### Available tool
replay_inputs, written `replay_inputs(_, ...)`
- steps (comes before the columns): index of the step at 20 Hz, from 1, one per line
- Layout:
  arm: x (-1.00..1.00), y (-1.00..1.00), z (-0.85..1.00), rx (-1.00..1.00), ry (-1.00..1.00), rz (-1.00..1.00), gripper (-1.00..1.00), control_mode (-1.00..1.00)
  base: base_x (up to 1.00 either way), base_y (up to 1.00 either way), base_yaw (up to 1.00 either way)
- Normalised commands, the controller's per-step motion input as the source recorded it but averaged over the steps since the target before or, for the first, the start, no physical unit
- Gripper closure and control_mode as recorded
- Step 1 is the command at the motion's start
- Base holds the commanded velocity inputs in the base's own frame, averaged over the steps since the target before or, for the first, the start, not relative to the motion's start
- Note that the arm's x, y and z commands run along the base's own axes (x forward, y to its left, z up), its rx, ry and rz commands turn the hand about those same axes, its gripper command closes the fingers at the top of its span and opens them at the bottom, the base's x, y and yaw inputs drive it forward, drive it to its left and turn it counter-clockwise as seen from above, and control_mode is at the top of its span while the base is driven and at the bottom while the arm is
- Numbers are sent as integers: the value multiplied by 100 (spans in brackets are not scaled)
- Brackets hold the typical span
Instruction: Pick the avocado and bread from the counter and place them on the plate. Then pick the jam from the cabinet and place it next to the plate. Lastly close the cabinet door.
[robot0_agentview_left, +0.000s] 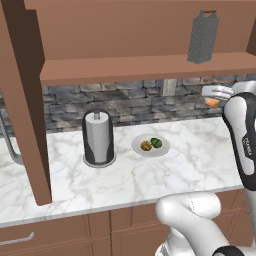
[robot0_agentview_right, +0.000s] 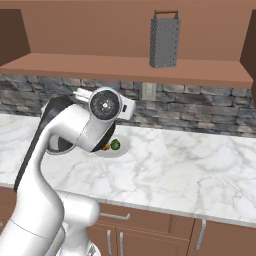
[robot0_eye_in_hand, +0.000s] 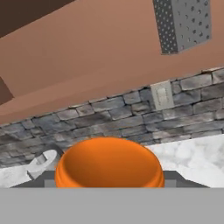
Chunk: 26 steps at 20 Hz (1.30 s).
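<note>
— What's around you, left to right?

— Far to the left of my fingers, a wooden cabinet door hangs open over the veined white marble counter. Then a dark paper-towel holder, then the round pale plate carrying the yellow-brown bread and green avocado. Grey stone backsplash behind.

— And your fingers?

— Closed around the squat orange jam, held off the counter, right of the plate. Above them, a perforated metal grater stands on the cabinet shelf.
</note>
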Motion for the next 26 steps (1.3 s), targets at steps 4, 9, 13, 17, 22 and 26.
replay_inputs(4,6,-10,-47,0,0,29,100,-100,0,0,0)
replay_inputs(9,21,-8,-55,-1,0,33,100,-100,0,0,0)
replay_inputs(13,30,-1,-58,-3,0,33,100,-100,0,0,0)
replay_inputs(17,33,0,-64,-5,0,34,100,-100,0,0,0)
replay_inputs(22,28,0,-62,-7,-2,34,100,-100,0,0,0)
replay_inputs(26,11,-2,-58,-4,-19,32,100,-100,0,0,0)
